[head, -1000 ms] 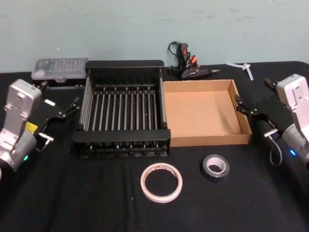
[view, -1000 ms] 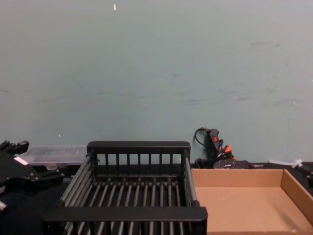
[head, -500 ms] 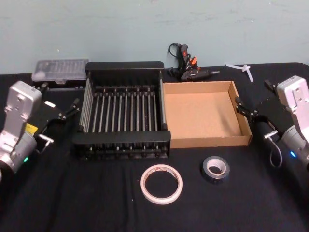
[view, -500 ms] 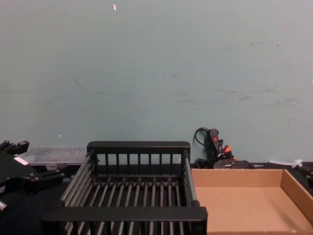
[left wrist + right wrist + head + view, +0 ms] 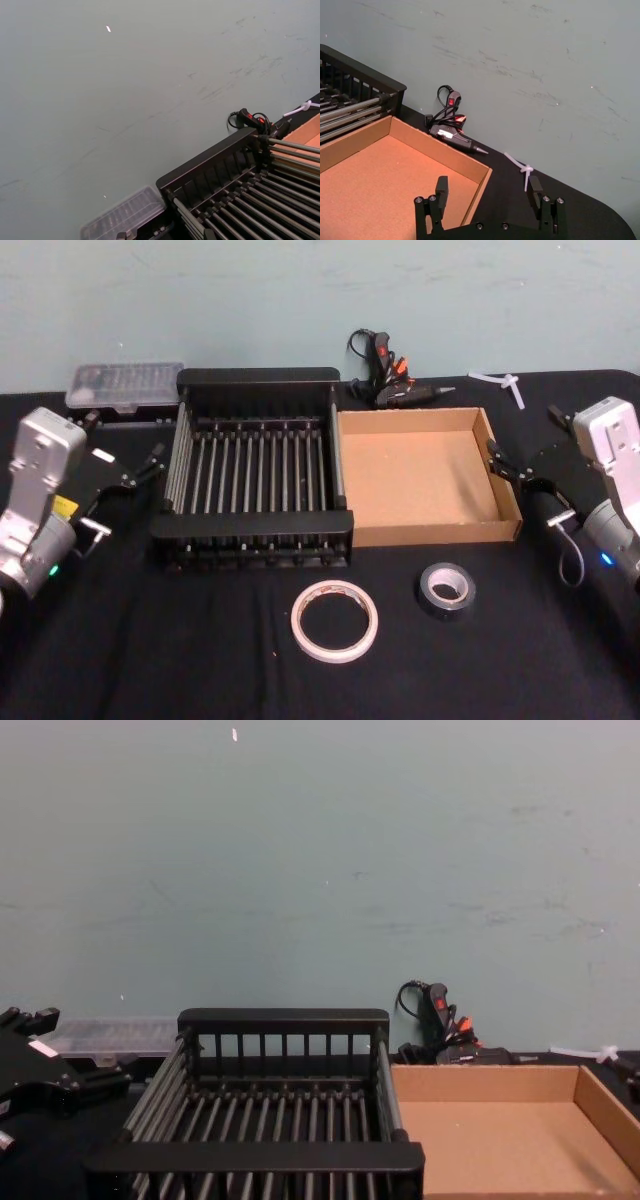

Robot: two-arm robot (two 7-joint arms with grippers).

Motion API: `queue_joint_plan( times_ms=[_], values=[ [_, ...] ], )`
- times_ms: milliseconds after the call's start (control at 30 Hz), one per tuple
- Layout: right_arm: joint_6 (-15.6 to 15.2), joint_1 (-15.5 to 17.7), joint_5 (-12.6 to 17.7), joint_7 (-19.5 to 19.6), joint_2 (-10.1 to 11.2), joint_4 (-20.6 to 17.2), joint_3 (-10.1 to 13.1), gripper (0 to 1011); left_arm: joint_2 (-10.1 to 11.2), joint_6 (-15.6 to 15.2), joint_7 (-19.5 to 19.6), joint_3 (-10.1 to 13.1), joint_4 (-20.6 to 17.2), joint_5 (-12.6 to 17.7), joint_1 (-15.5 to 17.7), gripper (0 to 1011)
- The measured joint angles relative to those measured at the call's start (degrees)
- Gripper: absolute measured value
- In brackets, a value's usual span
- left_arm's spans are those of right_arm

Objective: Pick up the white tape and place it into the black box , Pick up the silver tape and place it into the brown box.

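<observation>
We're seeing the right pincer (image 5: 490,192) sitting wide apart, nothing between its fingers (image 5: 441,187), touching nothing. In the head view the right pincer (image 5: 512,468) is hanging just beside the brown box's (image 5: 510,502) outer wall, off the worktop (image 5: 150,640).

Left pincer (image 5: 140,468) is sitting just outside the black box's (image 5: 250,526) left wall; it's looking wide open with nothing in it.

Between the two pincers: black box and brown box are standing side by side, walls touching. Both are holding nothing; we're seeing bare slats in the crate (image 5: 240,205) and bare cardboard floor in the tray (image 5: 370,185).

White tape (image 5: 335,618) is lying flat on the worktop, nearer the robot than either pincer, in front of the black box's right corner. Silver tape (image 5: 446,588) is lying flat just to its right, in front of the brown box, closer to the right pincer than the left. The two rolls are near each other, not touching.

Beyond the boxes: glue gun (image 5: 385,375), clear plastic case (image 5: 125,383) past the left pincer.
</observation>
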State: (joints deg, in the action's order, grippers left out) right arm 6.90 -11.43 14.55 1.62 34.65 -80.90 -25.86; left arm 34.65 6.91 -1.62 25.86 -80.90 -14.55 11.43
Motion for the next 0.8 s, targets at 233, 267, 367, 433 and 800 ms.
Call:
queue_joint_plan(
  times_ms=[233, 267, 367, 433, 800],
  values=[
    [0.0, 0.0, 0.0, 0.0, 0.0, 0.0, 0.0, 1003, 0.0, 0.0, 0.0, 0.0, 0.0, 0.0, 0.0, 1001],
    [0.0, 0.0, 0.0, 0.0, 0.0, 0.0, 0.0, 1002, 0.0, 0.0, 0.0, 0.0, 0.0, 0.0, 0.0, 1001],
    [0.0, 0.0, 0.0, 0.0, 0.0, 0.0, 0.0, 1002, 0.0, 0.0, 0.0, 0.0, 0.0, 0.0, 0.0, 1001],
    [0.0, 0.0, 0.0, -0.1, -0.1, 0.0, 0.1, 1002, 0.0, 0.0, 0.0, 0.0, 0.0, 0.0, 0.0, 1001],
    [-1.1, 2.0, 1.9, -3.2, -0.5, -2.3, 2.5, 1002, 0.0, 0.0, 0.0, 0.0, 0.0, 0.0, 0.0, 1001]
  ],
)
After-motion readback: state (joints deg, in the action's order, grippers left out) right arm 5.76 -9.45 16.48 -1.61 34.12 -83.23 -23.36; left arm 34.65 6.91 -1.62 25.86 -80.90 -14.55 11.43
